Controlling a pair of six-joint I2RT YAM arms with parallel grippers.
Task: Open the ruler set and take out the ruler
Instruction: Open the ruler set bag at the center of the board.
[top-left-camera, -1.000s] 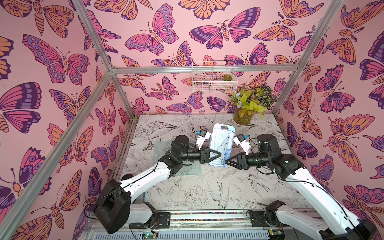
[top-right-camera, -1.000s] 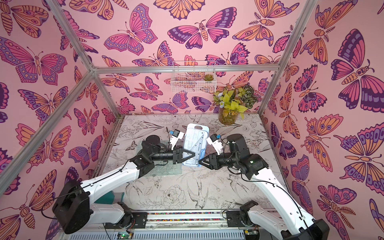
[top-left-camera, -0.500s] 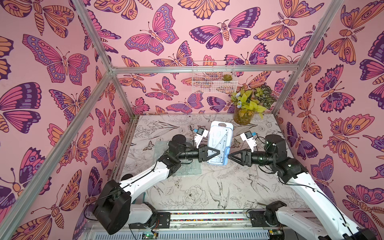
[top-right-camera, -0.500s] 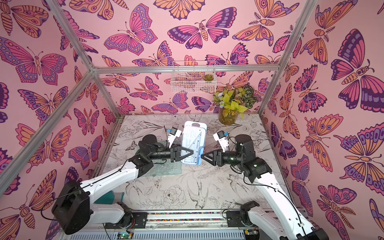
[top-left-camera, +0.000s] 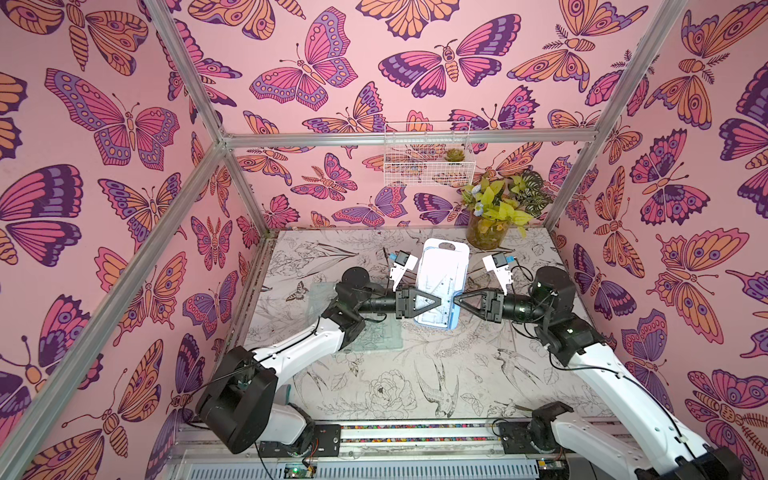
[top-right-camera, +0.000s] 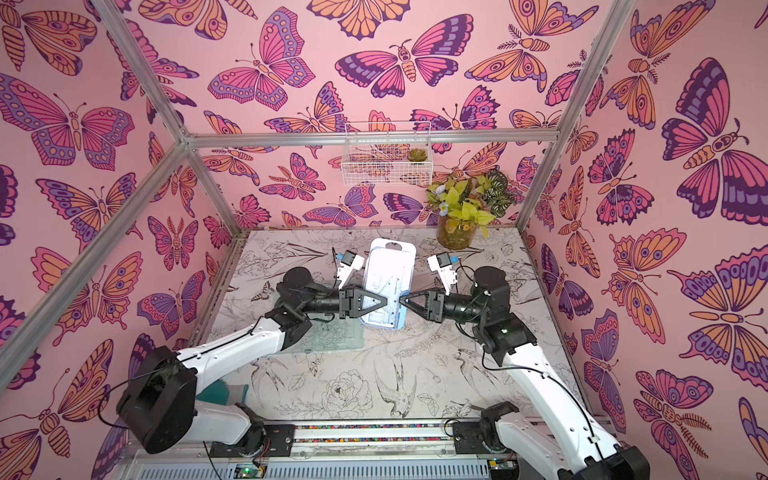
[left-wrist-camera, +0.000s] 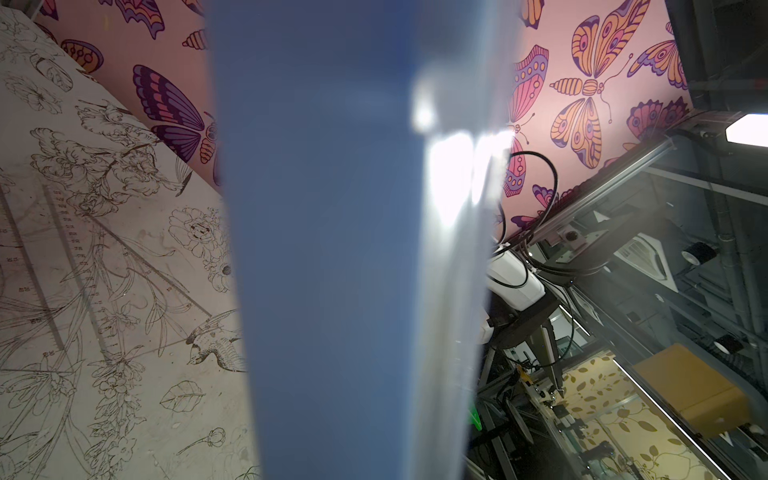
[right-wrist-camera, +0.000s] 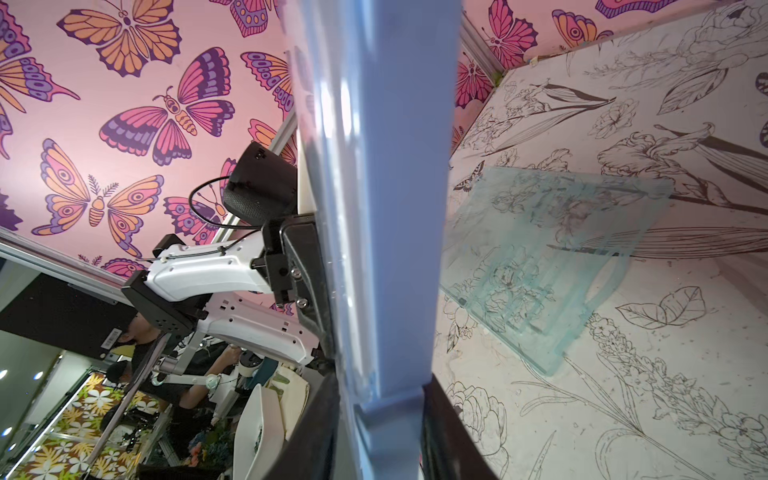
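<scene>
- My left end effector (top-left-camera: 435, 300) and right end effector (top-left-camera: 456, 300) each pinch one long edge of the set (top-left-camera: 443, 266), jaws narrow around it. In the right wrist view my fingers (right-wrist-camera: 320, 419) sit either side of the blue rim.
- The set hangs in the air above the counter (top-left-camera: 415, 374), between my two arms, hanger end toward the back wall.
- I judge it light, thin and stiff (glossy plastic, so slippery), and likely to bow if I squeeze hard.
- The ruler (top-left-camera: 449, 286) shows faintly through the clear front. It looks thin, and I expect it to slide loose once the front opens.
- Best hold, I think: one side on the blue rim, the other on the lip of the clear front, near the edge rather than mid-face.
- A clear sheet (top-left-camera: 365, 332) lies on the counter under my left arm, apart from the set.
</scene>
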